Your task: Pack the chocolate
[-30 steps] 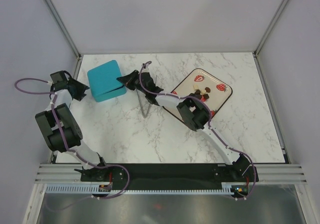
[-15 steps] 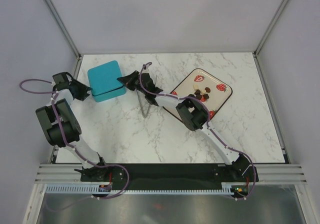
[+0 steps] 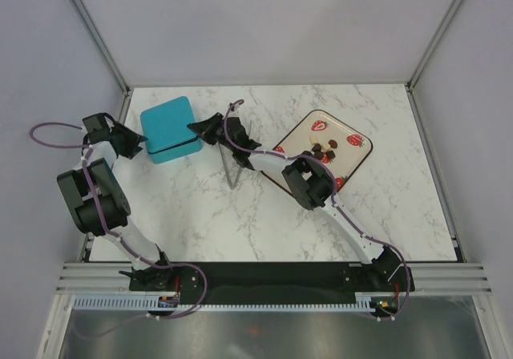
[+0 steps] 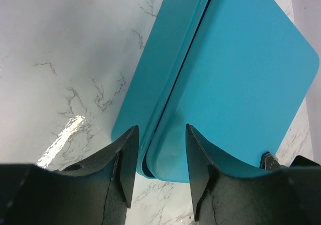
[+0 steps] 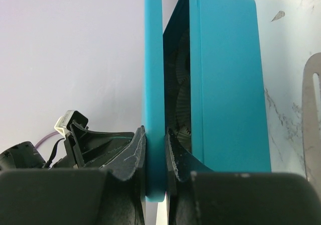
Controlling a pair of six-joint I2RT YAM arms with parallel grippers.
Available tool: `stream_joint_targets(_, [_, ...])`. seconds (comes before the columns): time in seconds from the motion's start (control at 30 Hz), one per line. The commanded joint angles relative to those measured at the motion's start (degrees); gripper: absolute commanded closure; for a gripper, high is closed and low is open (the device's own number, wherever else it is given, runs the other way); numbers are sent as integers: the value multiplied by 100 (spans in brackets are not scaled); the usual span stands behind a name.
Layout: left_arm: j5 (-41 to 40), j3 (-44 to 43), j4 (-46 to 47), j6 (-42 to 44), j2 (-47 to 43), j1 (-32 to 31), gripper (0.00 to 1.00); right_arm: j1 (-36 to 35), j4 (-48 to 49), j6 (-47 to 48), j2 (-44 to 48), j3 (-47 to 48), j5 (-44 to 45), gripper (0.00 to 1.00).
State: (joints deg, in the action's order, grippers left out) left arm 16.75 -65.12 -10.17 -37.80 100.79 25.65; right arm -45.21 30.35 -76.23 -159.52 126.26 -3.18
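Chocolate (image 3: 324, 147): little brown and pale bits, piled on tray (image 3: 365, 152), right side of tabletop (image 3: 385, 215), well apart from box (image 3: 164, 118).
Tray has strawberry prints; right arm (image 3: 309, 181) crosses over its near-left part.
Blue box at back left. Lid (image 5: 153, 59) up a bit on one side, dark crinkly paper cups (image 5: 176, 89) show inside.
Right gripper (image 5: 155, 134) clenched on lid edge.
Left gripper (image 4: 160, 134) at box's left corner, one finger each side of corner; cannot tell if squeezing.
Metal tongs (image 3: 232, 167) lie on tabletop between box and tray.
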Motion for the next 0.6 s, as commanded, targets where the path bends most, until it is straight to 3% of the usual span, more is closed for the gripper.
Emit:
stream_joint_targets(0.0, [118, -255, 77, 264, -139, 45, 50, -23, 419, -85, 123, 233, -104, 100])
stream_joint_targets(0.57, [162, -168, 24, 282, 54, 63, 51, -67, 410, -138, 238, -118, -174, 100])
